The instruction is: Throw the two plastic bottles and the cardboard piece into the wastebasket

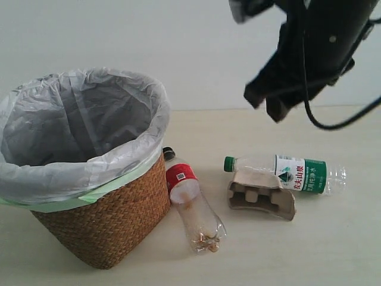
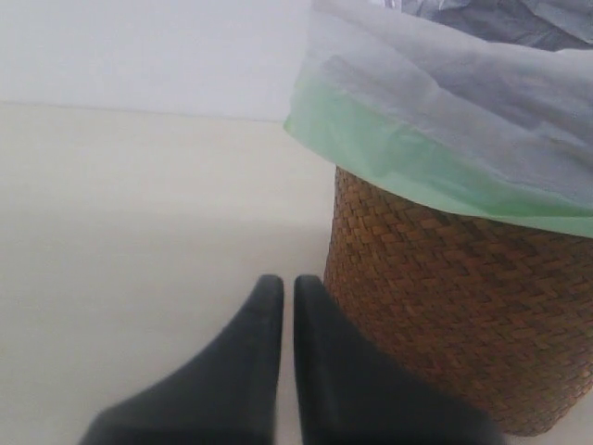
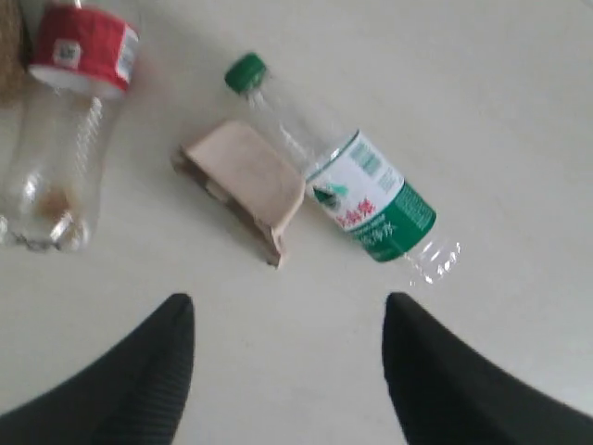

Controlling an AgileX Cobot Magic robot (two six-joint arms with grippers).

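Note:
The wicker wastebasket (image 1: 113,223) with its white bag liner stands at the left. A clear bottle with a black cap and red label (image 1: 190,202) lies against its right side. The cardboard piece (image 1: 262,193) lies on the table, touching the green-capped, green-label bottle (image 1: 286,173) behind it. My right gripper (image 1: 268,101) hangs open high above these, empty; its wrist view shows the green bottle (image 3: 357,190), cardboard (image 3: 250,181) and red-label bottle (image 3: 65,130) below its gripper (image 3: 287,311). My left gripper (image 2: 281,289) is shut and empty, low beside the wastebasket wall (image 2: 445,315).
A pale beige table (image 1: 333,250) carries everything; a plain white wall rises behind. The right arm's black cable (image 1: 333,122) loops down at the upper right.

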